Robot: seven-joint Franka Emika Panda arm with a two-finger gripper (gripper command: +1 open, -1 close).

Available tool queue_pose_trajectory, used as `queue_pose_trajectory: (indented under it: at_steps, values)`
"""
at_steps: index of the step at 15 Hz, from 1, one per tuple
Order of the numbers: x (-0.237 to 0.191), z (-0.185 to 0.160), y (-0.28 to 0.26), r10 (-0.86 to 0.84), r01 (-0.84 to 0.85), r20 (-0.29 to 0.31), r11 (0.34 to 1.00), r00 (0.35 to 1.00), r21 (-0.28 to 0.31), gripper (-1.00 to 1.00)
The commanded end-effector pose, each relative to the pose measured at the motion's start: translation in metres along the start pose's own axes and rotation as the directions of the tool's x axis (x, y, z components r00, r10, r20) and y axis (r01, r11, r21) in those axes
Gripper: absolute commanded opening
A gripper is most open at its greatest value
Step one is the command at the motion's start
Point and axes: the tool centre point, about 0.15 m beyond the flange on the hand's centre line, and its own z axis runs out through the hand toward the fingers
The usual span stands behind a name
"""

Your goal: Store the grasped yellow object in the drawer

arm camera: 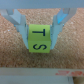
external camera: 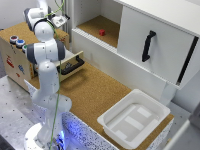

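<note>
The yellow object (arm camera: 39, 39), a small cube marked with black letters, is seen closest in the wrist view, pinched between the jaws of the gripper (arm camera: 40, 31) above a cork surface (arm camera: 42, 59). In the exterior view, the white cabinet door (external camera: 152, 46) is seen, then the white tub (external camera: 133, 119), the pulled-out drawer (external camera: 73, 64), and the red block (external camera: 102, 32).
</note>
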Motion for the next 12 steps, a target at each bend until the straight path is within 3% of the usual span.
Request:
queue_pose_trajectory:
  at_steps: [1, 7, 12]
  values:
    - [-0.058, -0.025, 0.004, 0.148, -0.148, 0.005, 0.989, 0.989, -0.017, -1.00]
    - [-0.126, 0.005, -0.010, 0.283, -0.284, 0.078, 0.959, 0.956, -0.005, -1.00]
    - [-0.151, 0.056, -0.026, 0.319, -0.321, 0.113, 0.947, 0.941, -0.006, -1.00]
